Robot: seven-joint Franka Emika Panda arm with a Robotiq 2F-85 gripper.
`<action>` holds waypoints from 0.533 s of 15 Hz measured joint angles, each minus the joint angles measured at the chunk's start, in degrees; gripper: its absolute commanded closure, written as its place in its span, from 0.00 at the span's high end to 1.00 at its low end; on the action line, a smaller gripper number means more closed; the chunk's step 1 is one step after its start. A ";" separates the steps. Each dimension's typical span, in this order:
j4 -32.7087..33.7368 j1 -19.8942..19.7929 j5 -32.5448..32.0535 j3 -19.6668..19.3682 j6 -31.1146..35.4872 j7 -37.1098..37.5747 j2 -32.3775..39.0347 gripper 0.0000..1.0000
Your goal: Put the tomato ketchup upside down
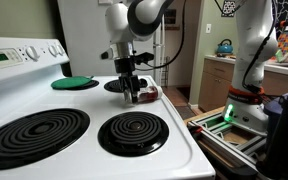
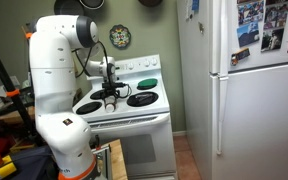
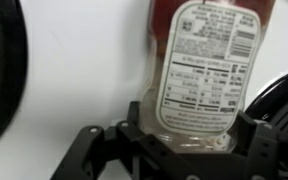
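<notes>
Black fingers (image 3: 134, 135) of my gripper (image 3: 192, 140) pressed on both sides of the tomato ketchup (image 3: 199, 118), so the jaws were closed only to the width of the bottle. Its white label (image 3: 206, 60) faced my wrist camera. The bottle was over the white stove top (image 3: 84, 70), at the edge of a front burner (image 1: 112, 86). Farther back lay a green disc (image 1: 74, 83) and the control panel (image 1: 19, 52).

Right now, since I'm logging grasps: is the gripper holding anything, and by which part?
Apparently the tomato ketchup: the gripper has its fingers against both sides of the bottle's pale, labelled end, nearest the wrist camera.
</notes>
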 measured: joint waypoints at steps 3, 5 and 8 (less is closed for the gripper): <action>0.00 -0.41 0.02 0.02 0.66 0.02 -0.12 0.56; -0.12 -0.75 0.02 0.02 2.84 0.02 -0.54 0.56; -1.20 -1.24 -0.07 0.04 9.77 0.02 -2.48 0.56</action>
